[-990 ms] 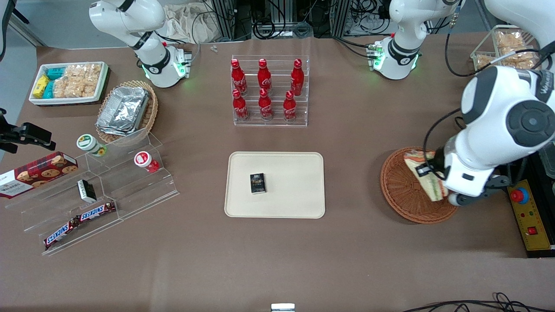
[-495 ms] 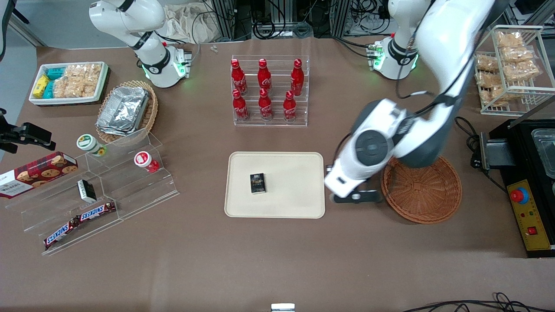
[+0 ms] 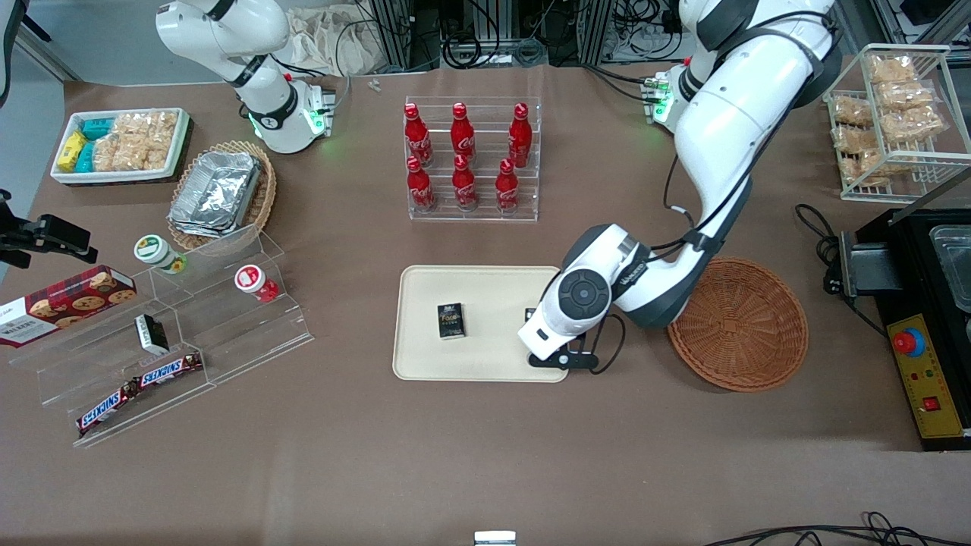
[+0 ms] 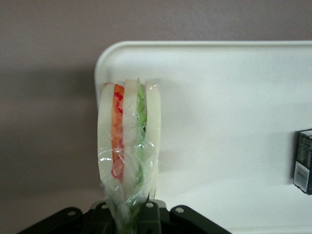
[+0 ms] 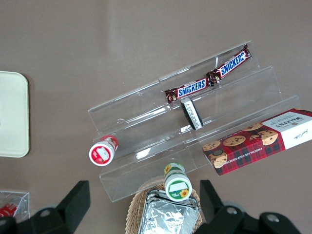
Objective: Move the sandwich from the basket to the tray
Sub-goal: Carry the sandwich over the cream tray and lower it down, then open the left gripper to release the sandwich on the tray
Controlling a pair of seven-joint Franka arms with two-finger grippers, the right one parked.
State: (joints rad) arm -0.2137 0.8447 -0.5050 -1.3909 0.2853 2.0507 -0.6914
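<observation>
Now the sandwich (image 4: 128, 146) is held upright by the gripper (image 4: 130, 214), closed on its lower end, above the tray (image 3: 493, 364) corner. Nothing is seen in the basket (image 3: 740, 326).

The clear-wrapped triangular wedge sandwich (image 4: 127, 146) hangs clamped in the hand (image 4: 129, 214) above the flat cream rectangular tray's (image 3: 493, 364) corner; the round reddish-brown wicker basket (image 3: 740, 326) sits beside the tray.

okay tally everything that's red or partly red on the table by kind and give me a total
Red cola bottles: 6
Red-lidded cup: 1
Red cookie box: 1
Reddish-brown candy bars: 2
Sandwich with orange-red filling, held in the end effector over the tray: 1
Red buttons: 2
Total: 13
</observation>
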